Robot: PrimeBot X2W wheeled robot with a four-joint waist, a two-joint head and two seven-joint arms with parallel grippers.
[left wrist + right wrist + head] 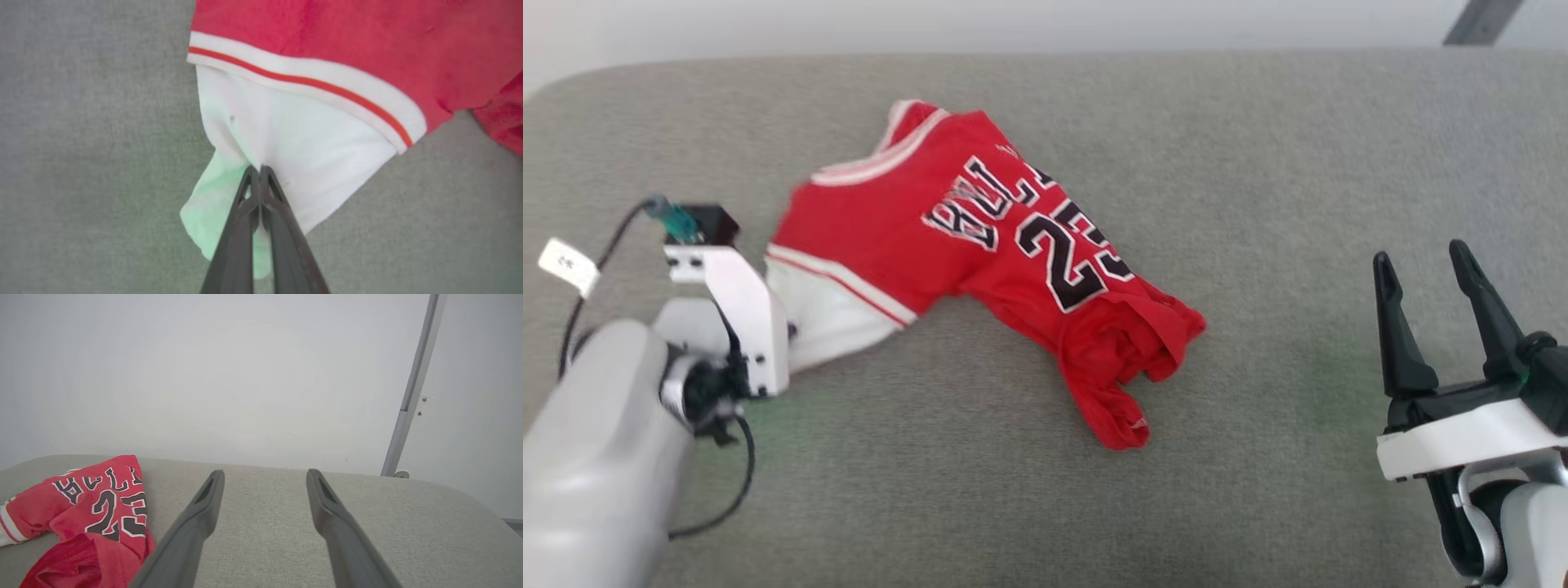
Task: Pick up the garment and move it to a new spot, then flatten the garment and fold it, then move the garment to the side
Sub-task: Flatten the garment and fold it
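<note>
The garment (980, 245) is a red jersey with black, white-outlined letters and number. It lies crumpled on the grey padded surface (1258, 163), its white sleeve (327, 143) pointing toward my left arm. In the left wrist view my left gripper (260, 168) is shut, its two dark fingers pinched on the edge of that white sleeve. In the head view the left wrist housing (739, 302) covers those fingers. My right gripper (1421, 261) stands open at the lower right, well clear of the jersey. The garment (94, 498) lies left of my right gripper (265, 473).
The grey surface has rounded far corners and ends at a pale wall (245, 375). A grey metal pole (412, 388) runs up the wall at the far right. A black cable with a white tag (568, 265) hangs off my left arm.
</note>
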